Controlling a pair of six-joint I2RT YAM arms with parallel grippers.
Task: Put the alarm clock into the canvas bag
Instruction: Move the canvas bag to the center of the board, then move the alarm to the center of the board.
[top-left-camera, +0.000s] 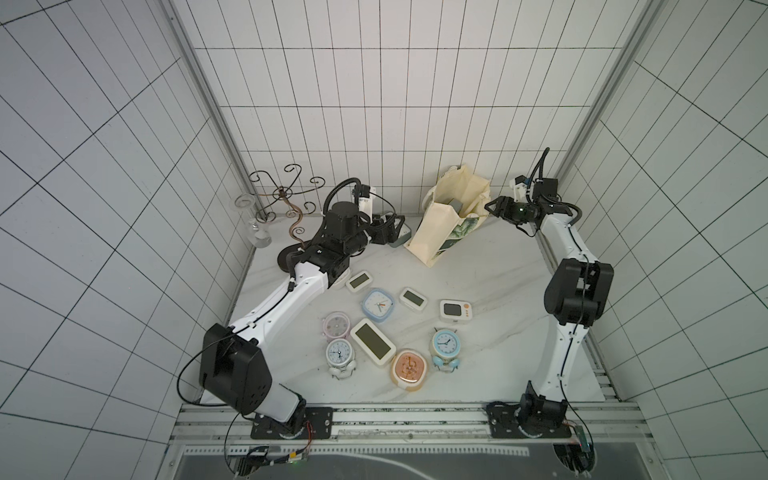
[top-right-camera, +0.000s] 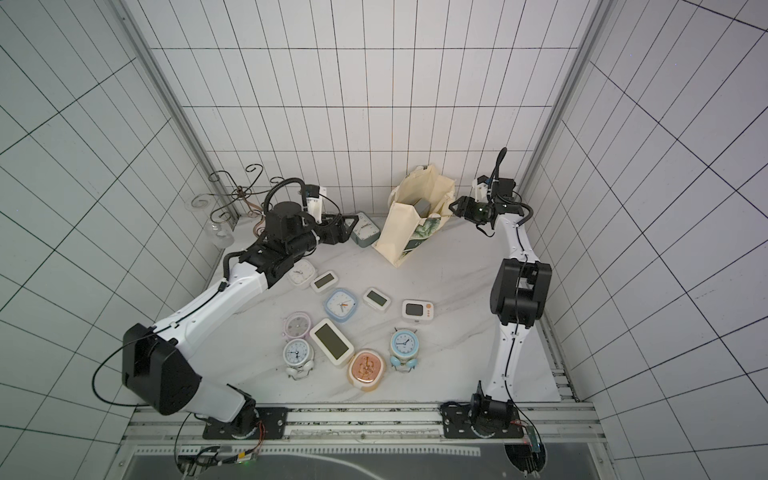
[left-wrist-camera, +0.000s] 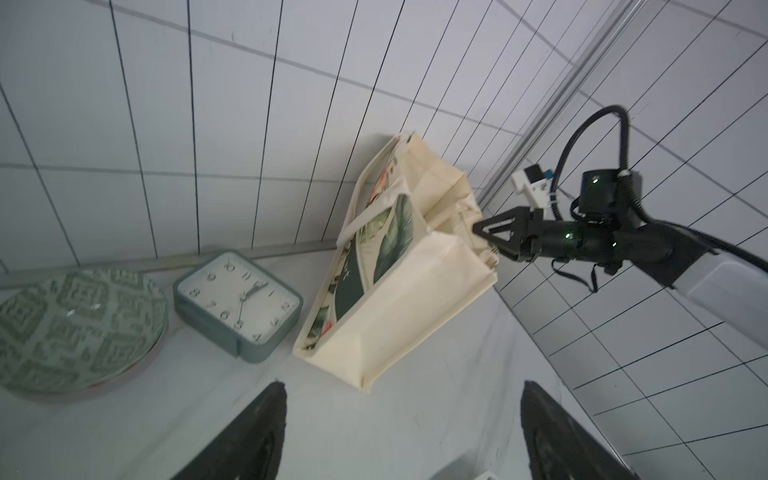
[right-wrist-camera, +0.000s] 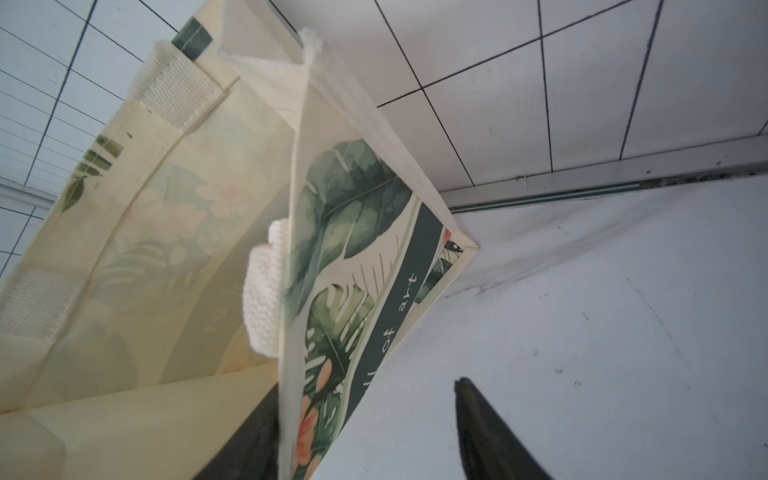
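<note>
Top views high overhead, looking down, wrist views low and close, all sharing canvas bag (top-left-camera: 434, 232)

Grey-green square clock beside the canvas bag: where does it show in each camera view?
Top view: grey-green square clock at the back, mostly hidden by the left claw.
Top view: clock in plain sight beside the canvas bag.
Left wrist: clock between patterned bowl and canvas bag.
Right wrist: absent.
Shared landmark: canvas bag.

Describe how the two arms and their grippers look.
The left arm and right arm match: white link shells, bulky black joints, black cables along the links, and a black hose looping over each wrist. The left gripper and right gripper are black and taper to points. Green lights glow by the right one.
</note>
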